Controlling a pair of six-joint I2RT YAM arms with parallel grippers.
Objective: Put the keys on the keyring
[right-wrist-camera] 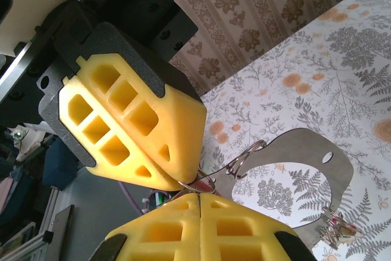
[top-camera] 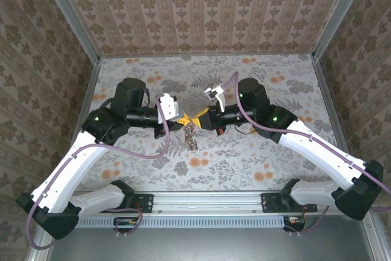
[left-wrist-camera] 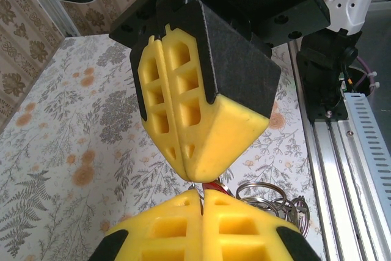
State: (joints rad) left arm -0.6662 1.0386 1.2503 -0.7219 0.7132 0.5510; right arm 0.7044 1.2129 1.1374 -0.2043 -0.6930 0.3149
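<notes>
Top external view: over the flowered worktop (top-camera: 275, 163), the left arm (top-camera: 73, 163) and right arm (top-camera: 317, 145) reach in from the near edge and meet tip to tip at the middle; the left fingers (left-wrist-camera: 244, 230) are pressed flat together, and so are the right fingers (left-wrist-camera: 226, 132), yellow wedge against yellow wedge, the two pairs' points touching; what each pair pinches is too small to make out. The keyring (right-wrist-camera: 308, 154), a thin flat silvery band curved into a loop, trails from that meeting point, over the worktop's middle and on the near side of the tips as seen from overhead; whether it touches the surface cannot be told. Small wire rings (left-wrist-camera: 263, 195) bunch just beside the tips; a cluster of little metal pieces (right-wrist-camera: 336, 231) sits at the band's far end. Of the keys (left-wrist-camera: 212, 184), a sliver of red shows right at the pinch, between the two pairs of tips.
</notes>
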